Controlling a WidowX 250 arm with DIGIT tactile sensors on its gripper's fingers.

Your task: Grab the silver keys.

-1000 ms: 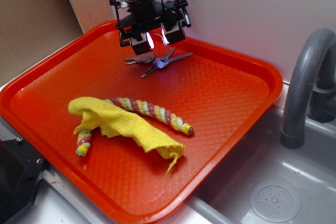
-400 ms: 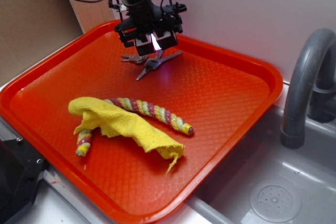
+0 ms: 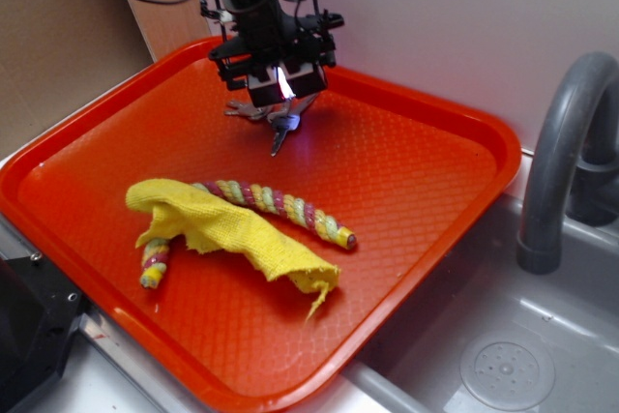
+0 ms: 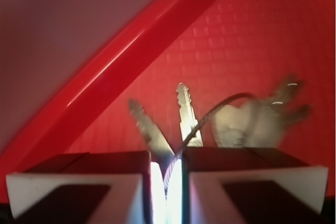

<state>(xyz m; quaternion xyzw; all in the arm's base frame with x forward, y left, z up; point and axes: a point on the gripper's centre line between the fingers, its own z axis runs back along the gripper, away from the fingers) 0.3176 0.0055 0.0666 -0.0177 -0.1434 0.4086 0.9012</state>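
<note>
Silver keys [image 3: 280,125] hang pinched in the claw [image 3: 283,94] — above the tray [image 3: 426,181].

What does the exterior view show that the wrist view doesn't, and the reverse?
Only the exterior view shows the yellow cloth draped over the striped rope, plus the grey faucet. Only the wrist view shows the wire ring pinched between the hand's pads. Both show the hand shut on the silver keys over the orange tray.

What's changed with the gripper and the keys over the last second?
The gripper closed its fingers on the silver keys, which went from splayed flat on the orange tray to bunched and hanging beneath it. The striped rope and yellow cloth stayed put.
</note>
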